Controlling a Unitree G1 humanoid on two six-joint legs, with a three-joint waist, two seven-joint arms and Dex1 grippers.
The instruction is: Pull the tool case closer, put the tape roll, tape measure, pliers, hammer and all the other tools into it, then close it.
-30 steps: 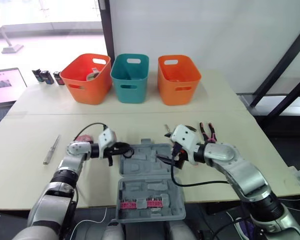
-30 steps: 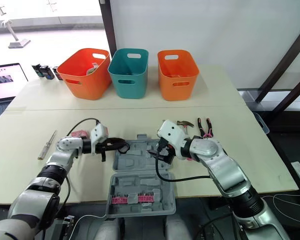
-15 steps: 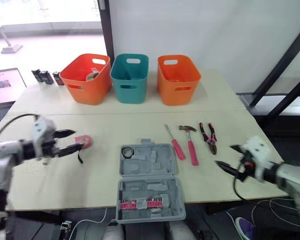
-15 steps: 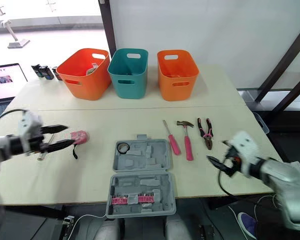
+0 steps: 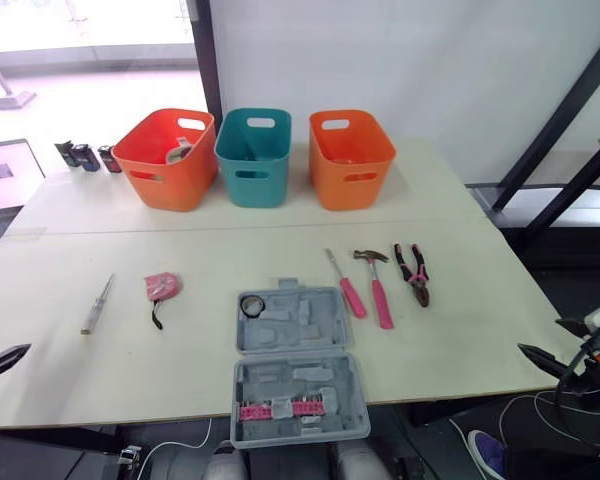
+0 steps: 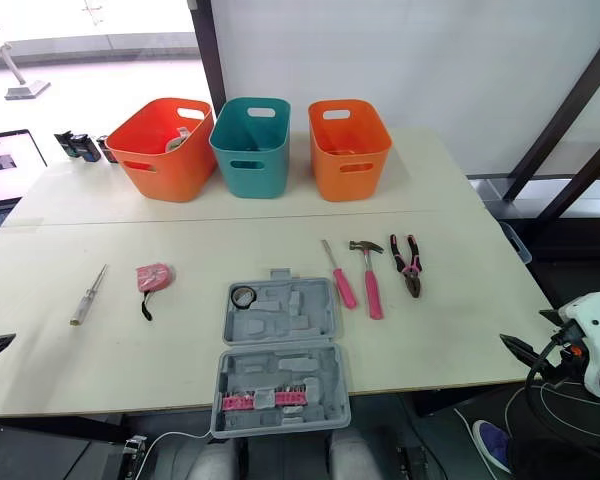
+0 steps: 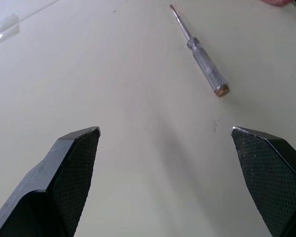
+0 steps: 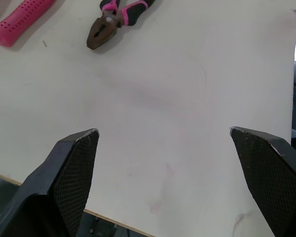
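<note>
The open tool case [image 5: 315,335] is seen at the near edge of the table [image 5: 180,370], midway between the arms. The pliers [image 5: 417,275] are laid to its right, long axis running away from the robot, nearest the right gripper [image 8: 163,132]. That gripper and the left gripper [image 7: 165,133] are both spread wide, and nothing is held or touched.
</note>
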